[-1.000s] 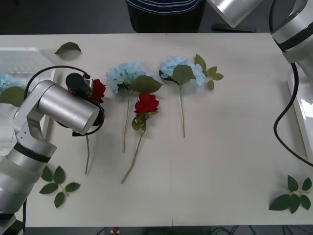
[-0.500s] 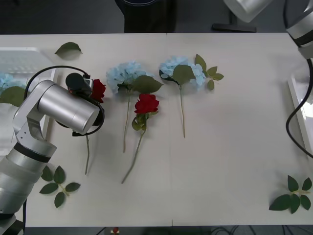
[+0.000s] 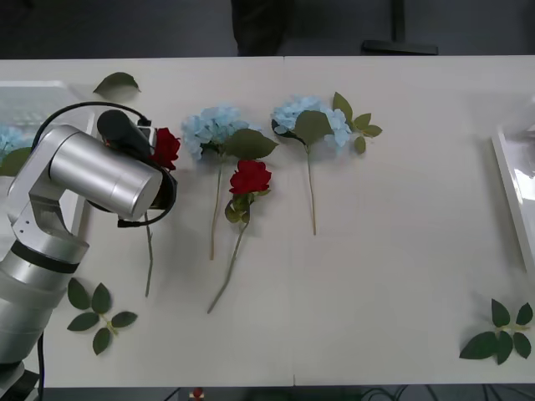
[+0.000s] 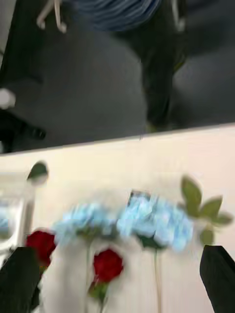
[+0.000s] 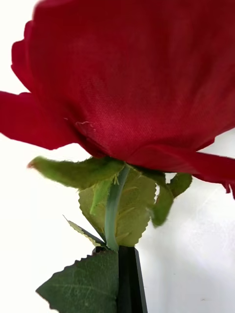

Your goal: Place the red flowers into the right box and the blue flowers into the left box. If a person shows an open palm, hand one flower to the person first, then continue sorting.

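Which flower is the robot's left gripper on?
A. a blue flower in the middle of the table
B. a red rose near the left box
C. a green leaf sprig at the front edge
B: the left gripper is shut on the red rose's stem just under its bloom.

No readable txt, labels or nos. anywhere.

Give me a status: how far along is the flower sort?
Done: one blue flower already lies in the left box. In hand: the left gripper is shut on a red rose stem. Left: two blue flowers and another rose on the table. The right gripper is open and away from them.
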Available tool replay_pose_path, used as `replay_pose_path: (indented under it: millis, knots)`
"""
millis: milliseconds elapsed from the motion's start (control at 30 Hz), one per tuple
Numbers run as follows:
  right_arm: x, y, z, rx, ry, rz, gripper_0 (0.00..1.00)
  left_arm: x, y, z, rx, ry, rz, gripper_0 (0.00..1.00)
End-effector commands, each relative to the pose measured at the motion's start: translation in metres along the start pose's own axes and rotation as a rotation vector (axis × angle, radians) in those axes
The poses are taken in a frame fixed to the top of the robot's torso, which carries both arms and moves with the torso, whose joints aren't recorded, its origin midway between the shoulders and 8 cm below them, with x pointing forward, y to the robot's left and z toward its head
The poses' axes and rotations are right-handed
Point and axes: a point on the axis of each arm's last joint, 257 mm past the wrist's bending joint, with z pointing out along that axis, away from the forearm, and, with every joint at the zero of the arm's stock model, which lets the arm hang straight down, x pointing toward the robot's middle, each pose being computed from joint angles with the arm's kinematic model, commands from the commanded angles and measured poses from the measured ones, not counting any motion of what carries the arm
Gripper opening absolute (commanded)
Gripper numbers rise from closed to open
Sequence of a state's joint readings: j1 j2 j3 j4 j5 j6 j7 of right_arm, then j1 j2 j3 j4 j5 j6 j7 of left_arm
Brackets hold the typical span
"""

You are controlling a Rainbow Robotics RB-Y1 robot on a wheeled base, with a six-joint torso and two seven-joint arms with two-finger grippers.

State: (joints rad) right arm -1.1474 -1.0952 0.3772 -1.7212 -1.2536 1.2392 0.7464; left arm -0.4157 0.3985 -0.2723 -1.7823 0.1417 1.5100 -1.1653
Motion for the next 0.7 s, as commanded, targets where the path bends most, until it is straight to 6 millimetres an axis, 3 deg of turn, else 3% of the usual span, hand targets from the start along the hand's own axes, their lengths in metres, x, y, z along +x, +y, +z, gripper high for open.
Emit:
replay_pose_path:
  millis: [33, 133, 300, 367, 567, 700]
  knots:
    - [0.03, 0.019, -0.038, -0.018, 0.126, -0.037, 0.95, -0.04, 0.003, -0.028, 0.053, -0.121, 0.081, 0.0]
    - [0.072, 0.012, -0.034, -0.011, 0.247, -0.047, 0.95, -0.054, -0.01, -0.043, 0.114, -0.173, 0.129, 0.0]
    - [0.157, -0.011, -0.003, 0.014, 0.406, -0.066, 0.96, -0.078, -0.041, -0.081, 0.239, -0.287, 0.259, 0.0]
    - [0.174, -0.017, 0.008, 0.032, 0.41, -0.08, 0.95, -0.083, -0.053, -0.094, 0.286, -0.324, 0.286, 0.0]
    - [0.235, -0.03, 0.049, 0.081, 0.446, -0.084, 0.95, -0.103, -0.115, -0.159, 0.51, -0.505, 0.377, 0.0]
    - [0.261, -0.038, 0.076, 0.136, 0.458, -0.106, 0.95, -0.11, -0.153, -0.192, 0.667, -0.591, 0.355, 0.0]
